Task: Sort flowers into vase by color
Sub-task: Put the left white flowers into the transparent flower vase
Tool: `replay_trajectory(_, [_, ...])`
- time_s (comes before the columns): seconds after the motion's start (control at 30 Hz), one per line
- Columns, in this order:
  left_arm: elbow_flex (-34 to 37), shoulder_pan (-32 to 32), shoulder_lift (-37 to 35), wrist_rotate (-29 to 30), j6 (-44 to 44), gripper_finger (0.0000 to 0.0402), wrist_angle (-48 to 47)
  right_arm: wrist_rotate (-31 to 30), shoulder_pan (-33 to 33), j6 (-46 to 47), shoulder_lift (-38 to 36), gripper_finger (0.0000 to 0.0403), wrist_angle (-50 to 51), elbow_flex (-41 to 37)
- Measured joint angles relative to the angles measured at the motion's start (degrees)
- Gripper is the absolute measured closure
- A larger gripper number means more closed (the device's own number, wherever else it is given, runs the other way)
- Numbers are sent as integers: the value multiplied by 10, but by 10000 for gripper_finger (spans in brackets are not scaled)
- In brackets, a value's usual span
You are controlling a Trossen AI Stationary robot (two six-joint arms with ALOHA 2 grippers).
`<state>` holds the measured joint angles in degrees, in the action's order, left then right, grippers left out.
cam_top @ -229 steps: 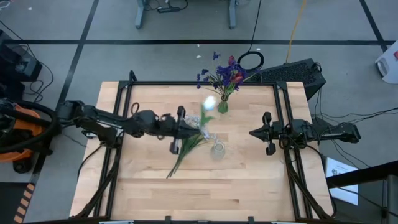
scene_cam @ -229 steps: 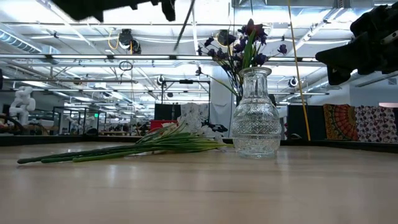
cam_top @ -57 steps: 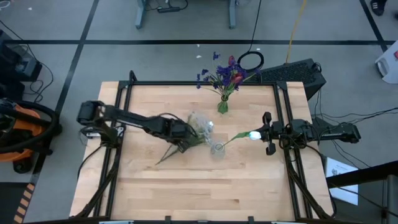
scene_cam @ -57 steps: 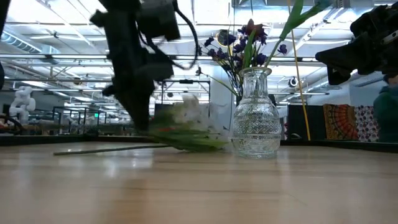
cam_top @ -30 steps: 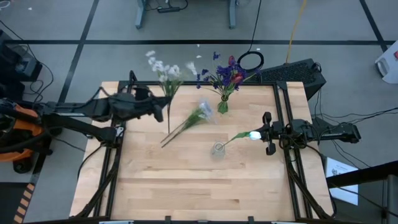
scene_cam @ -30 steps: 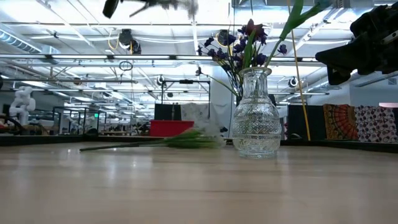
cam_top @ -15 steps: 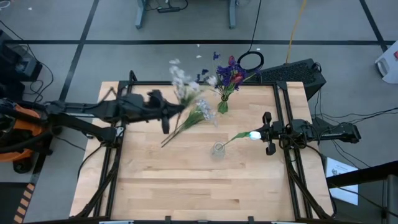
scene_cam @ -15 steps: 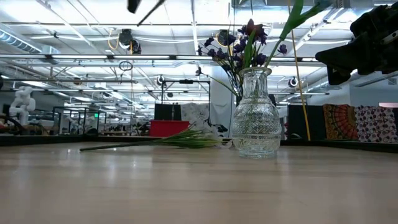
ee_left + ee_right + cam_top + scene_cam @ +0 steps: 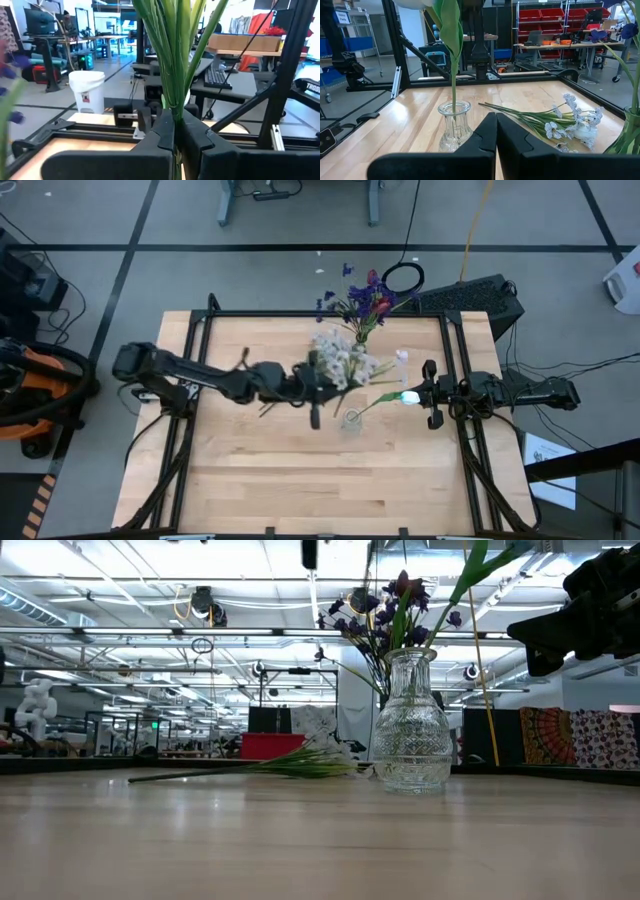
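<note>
Flowers are what the left gripper (image 9: pixel 318 388) is clamping just now: its fingers (image 9: pixel 167 131) are pressing together on a bunch of thin green stems (image 9: pixel 172 60), and the pale blossoms (image 9: pixel 342 362) of that white spray are spreading above the middle of the bench (image 9: pixel 300 480), just beside the small clear vase (image 9: pixel 350 420). That near vase is holding one pale flower (image 9: pixel 404 396) on a leafy stem that is leaning toward the right gripper (image 9: pixel 430 394). Another bunch of pale flowers (image 9: pixel 565 125) is lying flat on the wood beside it, stems pointing away toward the left arm's side. Farther back, near the bench's far edge, a second glass vase (image 9: pixel 358 351) is standing with the purple-blue sprays (image 9: pixel 345 298) and a dark red bud (image 9: pixel 381 305) in it. The right gripper is waiting near the right edge of the bench, well above the wood, its fingers (image 9: pixel 487 134) sitting together with nothing between them.
</note>
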<state>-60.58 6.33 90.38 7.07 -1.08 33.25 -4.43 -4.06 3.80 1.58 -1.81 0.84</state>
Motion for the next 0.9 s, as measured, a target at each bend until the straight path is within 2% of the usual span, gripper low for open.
replay_trajectory(0.13, [0,5,60,0,1,391,77,0,0,0,0,403,0,0])
replay_trajectory(0.27, [0,5,88,0,5,391,159,0,0,0,0,403,0,0])
replay_trajectory(0.57, [0,1,90,2,25,391,156,0,0,0,0,403,0,0])
replay_trajectory(0.67, [0,1,108,2,58,391,161,0,0,0,0,403,0,0])
replay_trajectory(0.9, [0,3,150,0,59,390,162,0,0,0,0,403,0,0])
